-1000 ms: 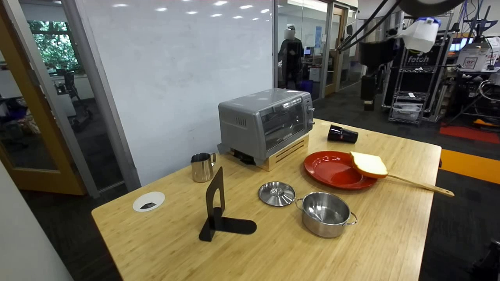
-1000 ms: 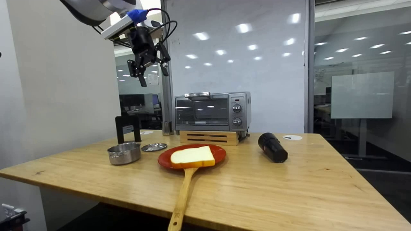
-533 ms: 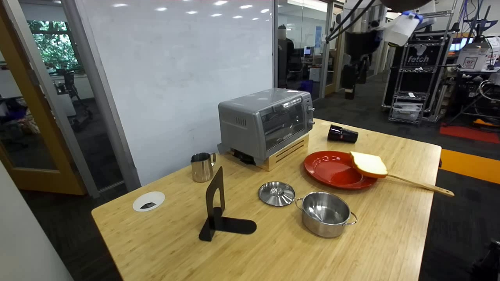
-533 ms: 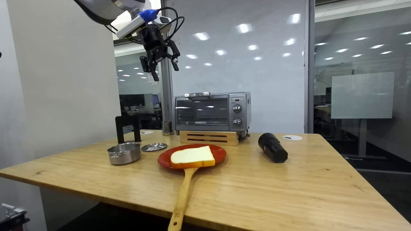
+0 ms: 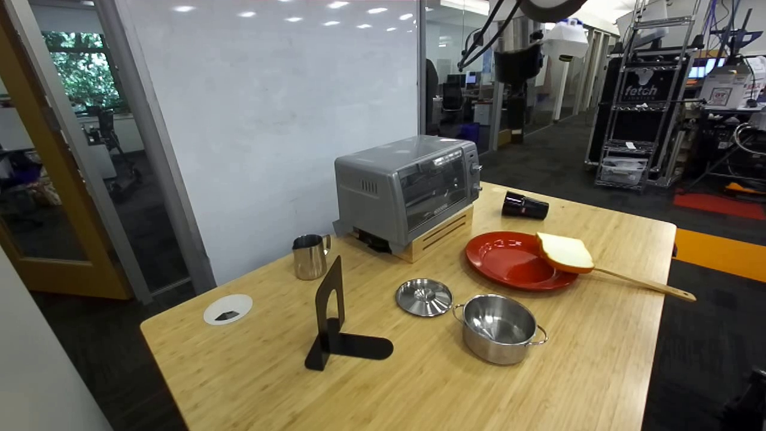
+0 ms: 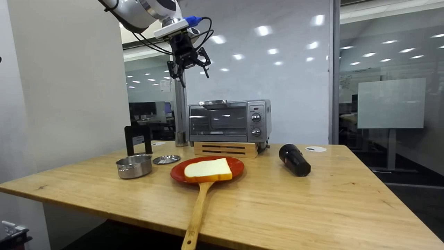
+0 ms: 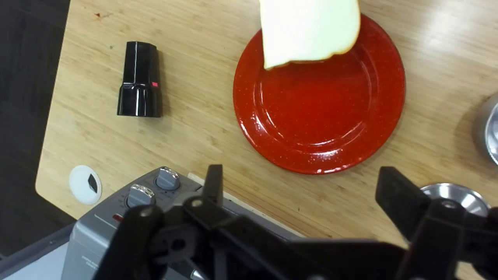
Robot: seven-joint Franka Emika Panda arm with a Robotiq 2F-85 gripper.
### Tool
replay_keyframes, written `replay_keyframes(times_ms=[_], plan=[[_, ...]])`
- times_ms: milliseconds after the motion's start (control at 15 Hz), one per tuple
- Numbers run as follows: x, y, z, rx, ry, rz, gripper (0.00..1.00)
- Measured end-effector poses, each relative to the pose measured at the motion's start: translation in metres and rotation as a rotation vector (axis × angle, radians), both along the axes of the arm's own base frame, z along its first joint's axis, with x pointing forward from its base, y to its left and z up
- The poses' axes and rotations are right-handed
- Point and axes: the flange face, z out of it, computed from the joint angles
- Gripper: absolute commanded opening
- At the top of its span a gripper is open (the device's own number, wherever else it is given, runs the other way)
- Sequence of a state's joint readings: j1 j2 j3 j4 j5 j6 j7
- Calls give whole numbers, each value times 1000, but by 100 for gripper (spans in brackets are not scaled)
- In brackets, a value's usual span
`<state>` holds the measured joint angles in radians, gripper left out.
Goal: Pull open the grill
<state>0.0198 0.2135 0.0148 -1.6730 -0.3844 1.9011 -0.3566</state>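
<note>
- The gripper [image 6: 195, 80] hangs high above the bench [image 6: 329, 208], fingers [image 7: 214, 182] spread wide with nothing between them, presumably to straddle the handle [image 6: 213, 103], not yet touched.
- The grill [image 5: 410, 188] stands at the bench edge along the whiteboard [image 6: 277, 83], door [image 6: 218, 121] closed and facing the opposite edge, likely so it has room to drop.
- The block [image 5: 440, 234] sits under the grill's front, apparently lifting the door clear of the bench.
- The plate [image 7: 319, 109] sits before the door; a lowered door might hang over it.
- The bread [image 7: 307, 27] lies across its rim, perhaps meant for toasting.
- The spatula [image 6: 198, 210] reaches from the bread past that opposite edge, probably for easy grasping.
- The cup [image 7: 139, 79] lies between plate and short edge, seemingly clear of the pull.
</note>
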Motion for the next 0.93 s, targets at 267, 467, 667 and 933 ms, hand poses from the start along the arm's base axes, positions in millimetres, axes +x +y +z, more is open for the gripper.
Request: replay_keyframes(times_ms=[267,467,667,933], plan=[[11,-4,-7,-17,36,39,100],[11,-3,-4,-17,31,40,100],[12,-2,-3,-12,23,54,100],[25,1,0,-2,-53,245,100]])
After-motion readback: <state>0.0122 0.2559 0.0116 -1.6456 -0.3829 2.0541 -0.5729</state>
